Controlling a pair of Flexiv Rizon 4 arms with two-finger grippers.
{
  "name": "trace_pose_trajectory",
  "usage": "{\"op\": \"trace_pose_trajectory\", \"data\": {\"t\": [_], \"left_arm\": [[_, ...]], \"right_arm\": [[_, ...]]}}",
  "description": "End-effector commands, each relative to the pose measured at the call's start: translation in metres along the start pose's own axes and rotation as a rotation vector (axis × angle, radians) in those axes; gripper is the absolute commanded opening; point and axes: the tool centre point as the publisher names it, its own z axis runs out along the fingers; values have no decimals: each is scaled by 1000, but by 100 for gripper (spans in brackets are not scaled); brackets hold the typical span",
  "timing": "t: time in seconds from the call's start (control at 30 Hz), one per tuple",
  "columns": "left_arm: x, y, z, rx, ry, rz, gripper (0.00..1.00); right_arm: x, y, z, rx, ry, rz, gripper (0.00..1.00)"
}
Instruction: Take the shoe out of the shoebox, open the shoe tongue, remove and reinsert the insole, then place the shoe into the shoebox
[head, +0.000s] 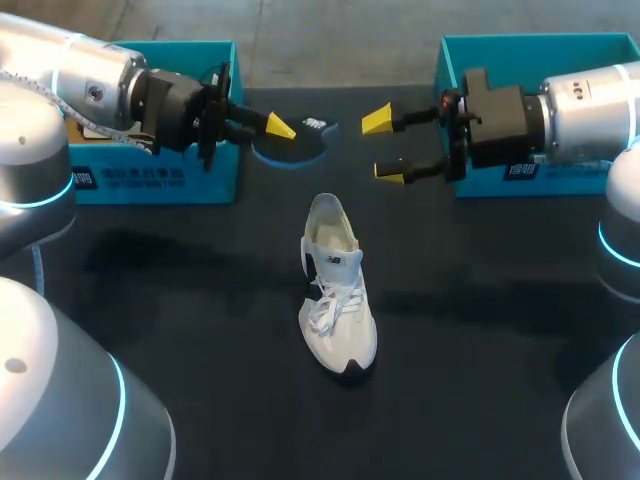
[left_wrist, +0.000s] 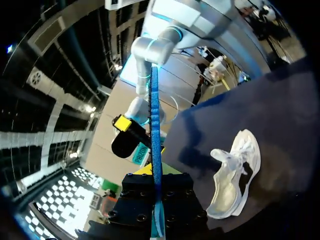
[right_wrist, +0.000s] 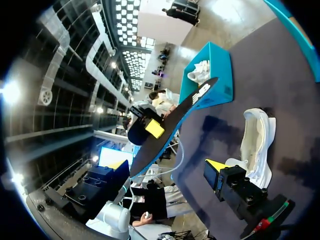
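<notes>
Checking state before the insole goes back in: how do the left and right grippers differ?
The left gripper is shut on the insole; the right gripper is open and empty. In the head view the left gripper shows one yellow tip, while the right shows both, set wide apart. The left is by the left box, the right by the right box. Shared: they face each other past the heel of the shoe.

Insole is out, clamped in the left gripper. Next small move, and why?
Probably pass the insole from the left gripper to the right gripper. The insole is clamped above the table, apart from the shoe, which lies mid-table with its opening looking empty. The right gripper is open, holding nothing.
</notes>
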Motion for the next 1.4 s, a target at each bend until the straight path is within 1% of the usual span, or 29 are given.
{"op": "trace_pose_trajectory", "data": {"t": [0.03, 0.07, 0.1, 0.13, 0.17, 0.2, 0.23, 0.27, 0.33, 0.37, 0.4, 0.53, 0.57, 0.77, 1.13, 1.4], "left_arm": [[0, 3, 2, -110, -3, 333, 0], [0, 4, 3, -124, -12, 372, 0], [-1, 4, 4, -135, -51, 378, 0], [-2, 5, 4, -168, -54, 408, 0], [-2, 5, 4, -181, -57, 439, 0], [-3, 5, 5, -194, -86, 450, 0], [-4, 6, 5, -223, -91, 478, 0], [-4, 6, 6, -224, -108, 493, 0], [-5, 6, 6, -252, -128, 537, 0], [-5, 6, 7, -245, -155, 545, 0], [-6, 5, 7, -254, -171, 557, 0], [-6, 3, 10, -225, -177, 581, 0], [-6, 3, 10, -229, -195, 590, 0], [-7, 0, 11, -227, -222, 583, 0], [-8, 0, 10, -227, -223, 578, 0], [-9, -1, 14, -225, -235, 573, 0]], "right_arm": [[0, 1, 2, 0, -1, 0, 100], [0, 1, 2, 0, -1, 0, 100], [0, 1, 2, 0, -1, 0, 100], [0, 1, 2, 0, -1, 0, 100], [0, 1, 2, 0, -1, 0, 100], [0, 1, 2, 0, -1, 0, 100], [0, 1, 2, 0, -1, 0, 100], [0, 1, 2, 0, -1, 0, 100], [0, 1, 2, 0, -1, 0, 100], [0, 1, 2, 0, -1, 0, 100], [0, 1, 2, 0, -1, 0, 100], [0, 1, 2, 0, -1, 0, 100], [0, 1, 2, 0, -1, 0, 100], [0, 1, 2, 0, -1, 0, 100], [0, 1, 2, 0, -1, 0, 100], [-2, 4, 24, -2, -12, 19, 100]]}}
